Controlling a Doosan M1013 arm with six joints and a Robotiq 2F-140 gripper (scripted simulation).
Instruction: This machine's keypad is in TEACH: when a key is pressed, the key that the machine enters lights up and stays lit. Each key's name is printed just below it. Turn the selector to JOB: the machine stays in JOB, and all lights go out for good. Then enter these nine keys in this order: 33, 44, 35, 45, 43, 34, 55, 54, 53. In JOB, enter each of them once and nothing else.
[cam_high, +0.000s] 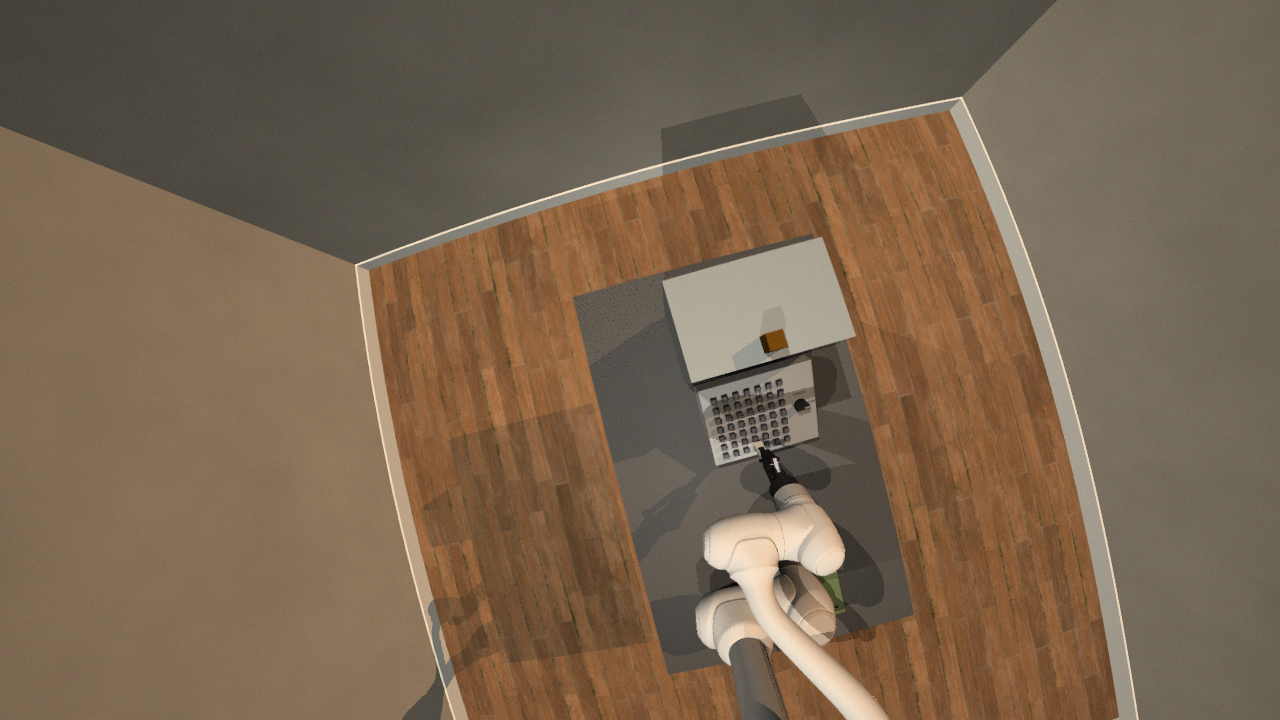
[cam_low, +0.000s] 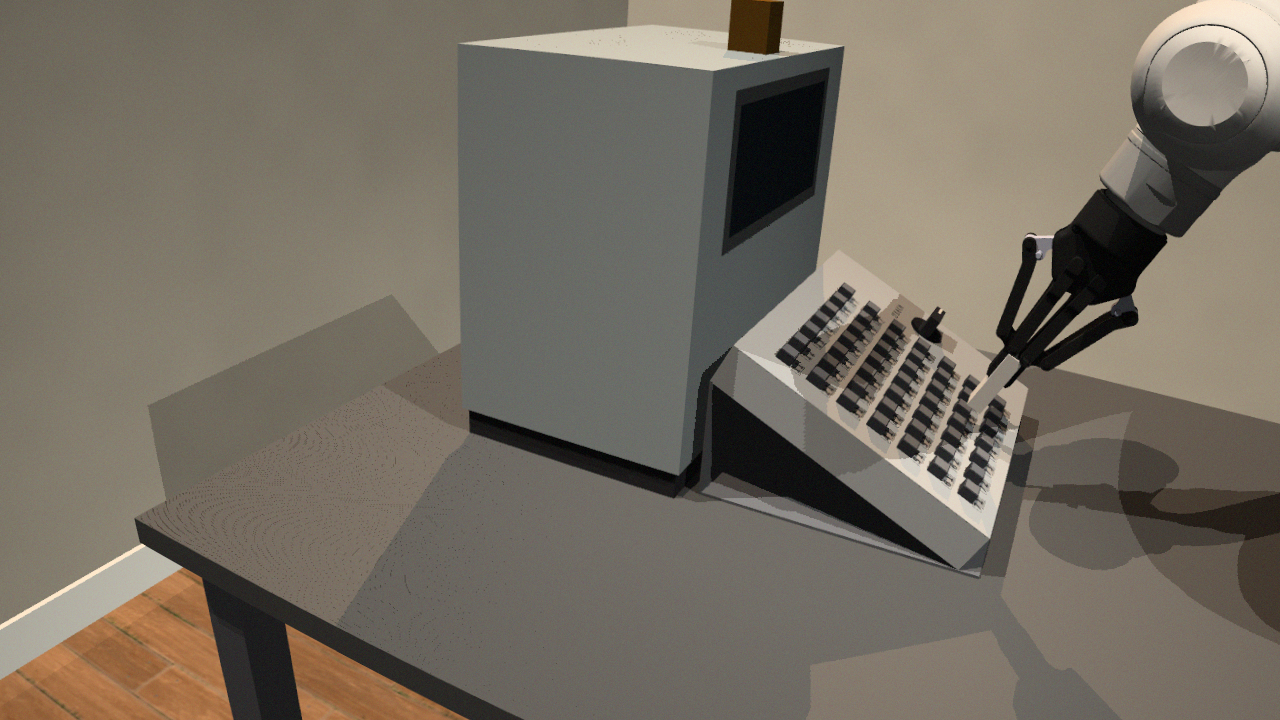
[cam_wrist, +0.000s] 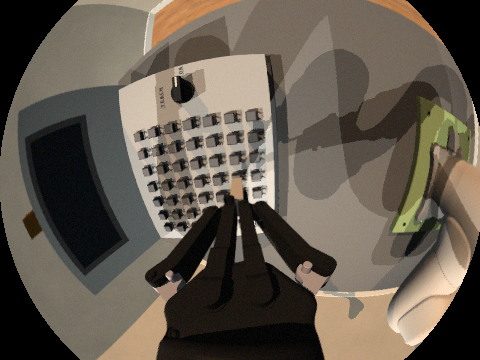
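Seen from above, the dark worktop (cam_high: 626, 358) (cam_low: 581, 573) (cam_wrist: 340, 250) carries the big grey housing (cam_high: 742, 295) (cam_low: 581, 250) (cam_wrist: 100, 115), whose front holds a dark screen (cam_low: 776, 161) (cam_wrist: 70, 195). The sloping keypad (cam_high: 803, 427) (cam_low: 841, 447) (cam_wrist: 230, 85), set with rows of dark keys and one selector (cam_high: 801, 405) (cam_low: 928, 325) (cam_wrist: 183, 91), lies at twelve o'clock from the claw (cam_high: 760, 447) (cam_low: 995, 383) (cam_wrist: 237, 186). The claw is closed, its pale tip over the keys near the lower edge; contact cannot be told. The selector sits between one and two o'clock from that tip. A small brown block (cam_high: 774, 341) (cam_low: 754, 26) (cam_wrist: 33, 224) tops the housing.
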